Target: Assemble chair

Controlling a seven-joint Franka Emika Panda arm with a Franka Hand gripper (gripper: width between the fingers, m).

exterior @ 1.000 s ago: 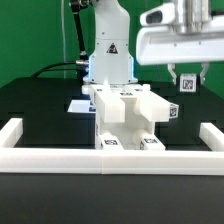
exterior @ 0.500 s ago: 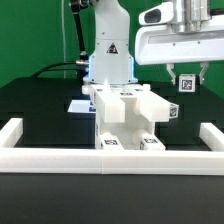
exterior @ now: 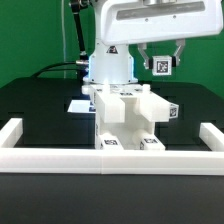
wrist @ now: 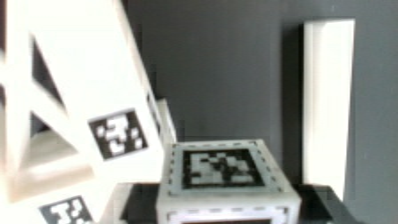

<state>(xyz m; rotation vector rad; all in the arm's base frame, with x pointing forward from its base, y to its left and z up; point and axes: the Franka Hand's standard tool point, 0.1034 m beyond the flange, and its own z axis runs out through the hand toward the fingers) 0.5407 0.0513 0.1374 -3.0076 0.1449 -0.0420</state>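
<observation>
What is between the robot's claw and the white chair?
Nothing. In the exterior view, only empty air separates the gripper, shut on a small tagged piece, from the chair.

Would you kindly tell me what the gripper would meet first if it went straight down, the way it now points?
Probably the black table beside the chair; the gripper holds a tagged part; depth is unclear.

Black table [exterior: 40, 100] bears chair [exterior: 125, 115], border frame [exterior: 110, 158], perhaps marker board [exterior: 78, 104].
</observation>
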